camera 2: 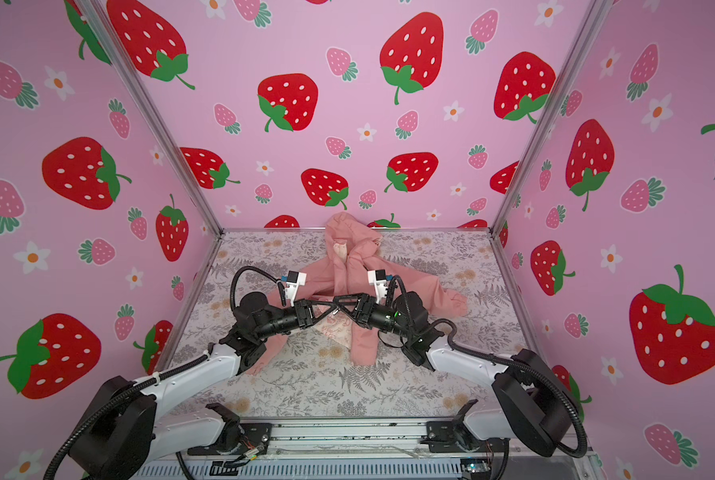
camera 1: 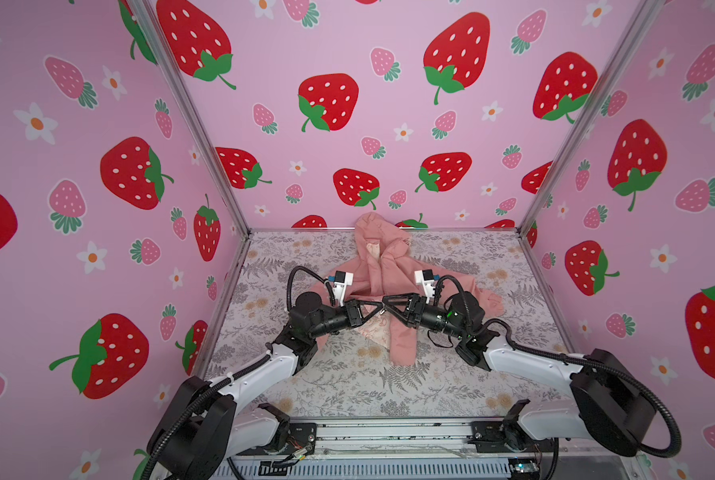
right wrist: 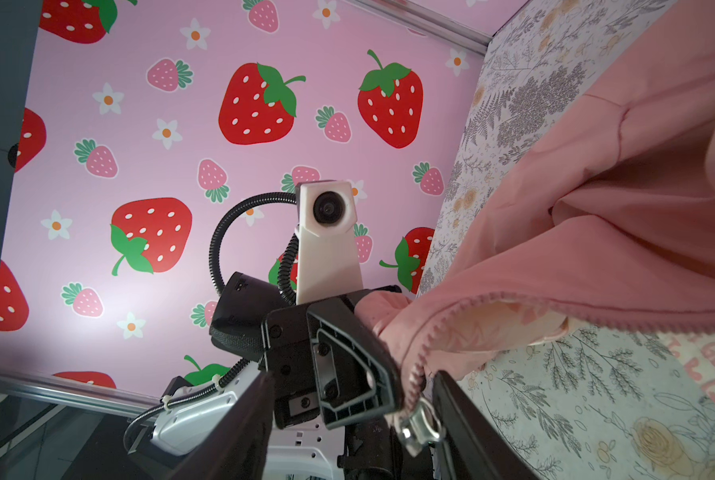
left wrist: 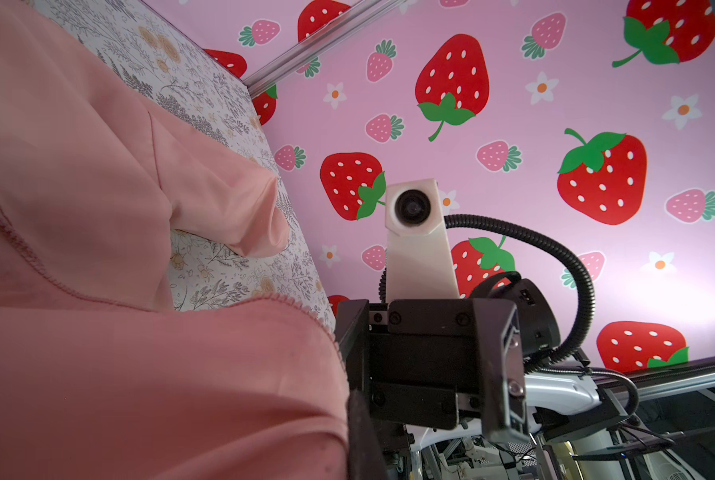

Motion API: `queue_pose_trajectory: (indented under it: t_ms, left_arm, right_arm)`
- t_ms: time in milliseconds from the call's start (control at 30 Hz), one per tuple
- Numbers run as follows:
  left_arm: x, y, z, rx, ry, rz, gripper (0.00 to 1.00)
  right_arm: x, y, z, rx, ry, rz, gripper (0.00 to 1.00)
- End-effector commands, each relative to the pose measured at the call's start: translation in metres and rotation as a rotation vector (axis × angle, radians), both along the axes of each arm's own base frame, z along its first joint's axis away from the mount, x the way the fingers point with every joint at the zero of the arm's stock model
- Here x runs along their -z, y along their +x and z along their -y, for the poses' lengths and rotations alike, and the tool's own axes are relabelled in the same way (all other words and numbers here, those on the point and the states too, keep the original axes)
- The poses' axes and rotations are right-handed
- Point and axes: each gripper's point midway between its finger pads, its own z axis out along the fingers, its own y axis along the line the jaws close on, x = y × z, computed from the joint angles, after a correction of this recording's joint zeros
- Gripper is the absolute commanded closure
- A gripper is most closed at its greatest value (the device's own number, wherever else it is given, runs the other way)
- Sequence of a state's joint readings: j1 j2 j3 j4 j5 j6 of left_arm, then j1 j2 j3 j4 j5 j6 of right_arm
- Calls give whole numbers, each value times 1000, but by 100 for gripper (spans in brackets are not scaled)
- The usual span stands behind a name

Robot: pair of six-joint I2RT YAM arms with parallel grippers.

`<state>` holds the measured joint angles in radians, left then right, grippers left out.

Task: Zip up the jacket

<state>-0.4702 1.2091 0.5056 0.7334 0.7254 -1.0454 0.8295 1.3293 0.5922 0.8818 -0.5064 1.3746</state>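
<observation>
In a top view the jacket [camera 1: 383,270] lies on the table [camera 1: 347,374] with its long axis running up-down the frame, hood at upper centre (lower front open, lining showing). At frame centre the closed left gripper [camera 1: 379,309] pinches its zipper edge. The right gripper [camera 1: 387,306] meets it tip to tip, jaws parted around the zipper pull [right wrist: 420,424].
</observation>
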Motion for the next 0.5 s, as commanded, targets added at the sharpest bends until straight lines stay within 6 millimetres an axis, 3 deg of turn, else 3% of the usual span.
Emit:
queue_pose_trajectory:
  t_ms: [0, 267, 367, 467]
  left_arm:
    - [-21, 4, 0, 3, -34, 50, 100]
    - [-22, 6, -1, -2, -39, 48, 100]
    - [-24, 7, -1, 1, -44, 50, 100]
    - [-26, 7, -2, 3, -49, 54, 100]
  right_arm:
    - [-17, -9, 3, -20, 48, 40, 39]
    - [-30, -25, -6, -98, 62, 86, 41]
    - [-29, -35, -16, -160, 42, 103, 45]
    - [-22, -31, -14, -125, -12, 118, 46]
